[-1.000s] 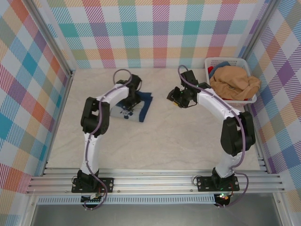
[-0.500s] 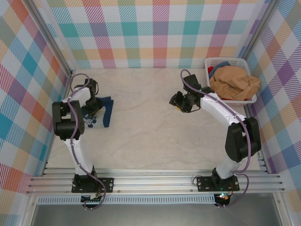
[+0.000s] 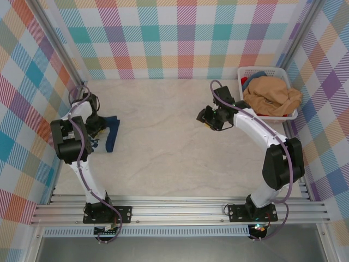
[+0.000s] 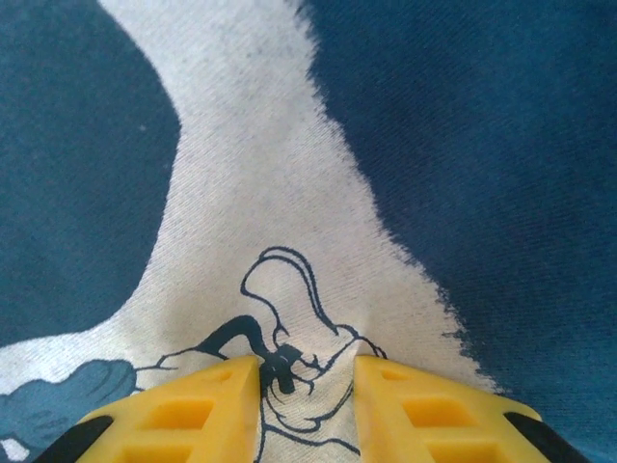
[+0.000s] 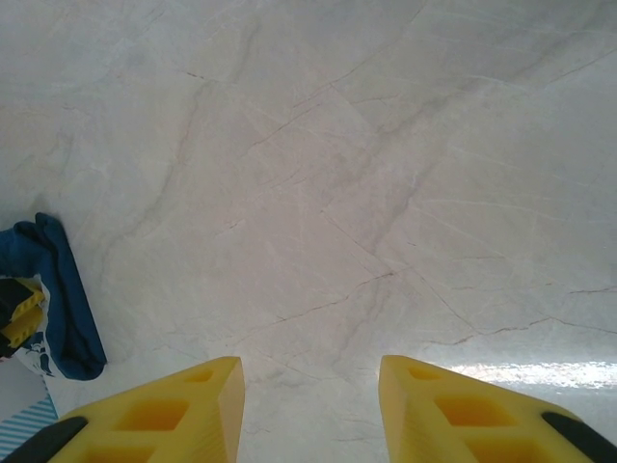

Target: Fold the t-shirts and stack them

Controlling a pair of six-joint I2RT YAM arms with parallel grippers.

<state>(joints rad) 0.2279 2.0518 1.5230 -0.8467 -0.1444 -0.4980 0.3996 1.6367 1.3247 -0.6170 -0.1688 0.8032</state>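
Note:
The folded navy t-shirt [image 3: 110, 132] with a whitish print lies at the table's left side, close to the left wall. My left gripper [image 3: 95, 131] presses down on it. In the left wrist view its yellow fingers [image 4: 202, 410] stand a little apart on the printed cloth [image 4: 260, 193], and my left gripper [image 4: 307, 386] is opening on the shirt. The tan-orange t-shirt [image 3: 271, 95] is heaped in the white basket [image 3: 256, 70] at the back right. My right gripper [image 3: 205, 118] hovers open over the bare table [image 5: 337, 174] near the middle; the navy shirt [image 5: 66, 299] shows far off at the left edge.
A blue cloth [image 3: 255, 76] and a red scrap [image 3: 244, 82] also lie in the basket. Checked walls close the table on the left, back and right. A metal rail [image 3: 180, 210] with both arm bases runs along the near edge.
My left gripper has dragged the navy shirt from the middle-left of the table to the left wall. The right gripper has drifted slightly forward and stayed open.

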